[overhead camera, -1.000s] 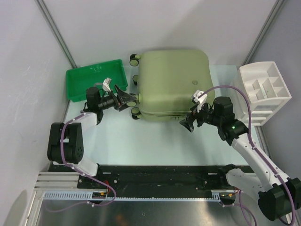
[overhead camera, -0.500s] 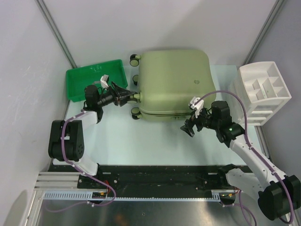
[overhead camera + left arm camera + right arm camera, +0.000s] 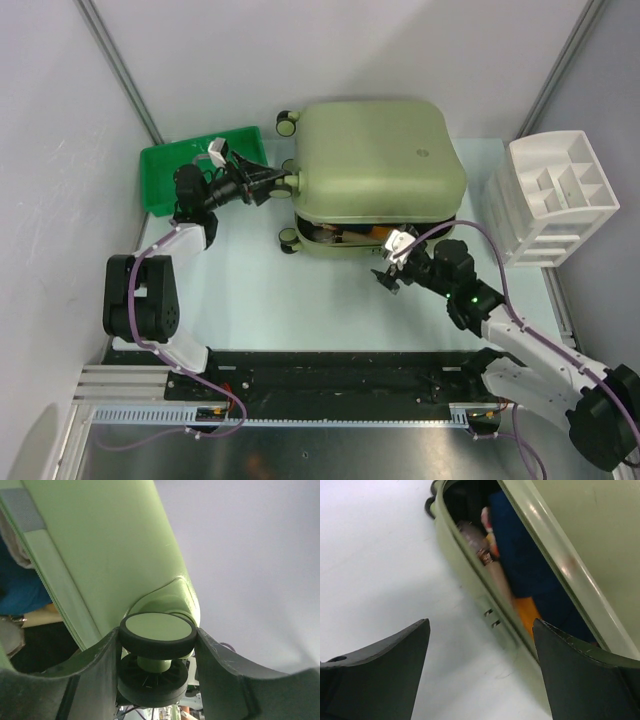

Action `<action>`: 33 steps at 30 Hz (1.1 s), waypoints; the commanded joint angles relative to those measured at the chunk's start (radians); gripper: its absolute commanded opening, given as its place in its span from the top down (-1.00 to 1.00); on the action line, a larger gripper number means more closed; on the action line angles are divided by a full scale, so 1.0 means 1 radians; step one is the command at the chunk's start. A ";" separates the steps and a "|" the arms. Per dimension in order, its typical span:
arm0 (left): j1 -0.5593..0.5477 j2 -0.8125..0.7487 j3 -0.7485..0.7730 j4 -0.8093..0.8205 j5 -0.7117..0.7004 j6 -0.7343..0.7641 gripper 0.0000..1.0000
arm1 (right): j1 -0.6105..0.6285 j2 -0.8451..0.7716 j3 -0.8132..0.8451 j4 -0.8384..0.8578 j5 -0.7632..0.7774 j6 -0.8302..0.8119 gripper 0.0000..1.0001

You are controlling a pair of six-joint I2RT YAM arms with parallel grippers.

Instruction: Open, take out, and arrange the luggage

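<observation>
Pale olive-green hard-shell suitcase [image 3: 375,160] now gapes at six o'clock: left gripper [image 3: 157,652] clamps its black wheel [image 3: 156,630], right gripper [image 3: 387,273] released. Opening underway.

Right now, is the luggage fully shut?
No, the luggage lid stands raised, and blue and orange contents show through the gap.

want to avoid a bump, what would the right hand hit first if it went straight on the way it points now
The right hand would probably first meet the lower shell wall of the luggage, just under the open gap; bare table lies beside it. Depth is unclear.
</observation>
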 commanded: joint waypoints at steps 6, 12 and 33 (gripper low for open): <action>-0.004 -0.055 0.170 0.134 -0.010 -0.126 0.88 | 0.042 0.242 0.020 0.600 0.337 -0.208 -0.68; 0.000 -0.071 0.196 0.136 -0.010 -0.106 0.18 | -0.031 0.425 0.192 0.738 0.391 -0.250 -0.72; -0.068 -0.479 0.260 -1.154 -0.115 1.833 -0.87 | -0.200 0.891 0.844 0.873 0.211 -0.253 -0.85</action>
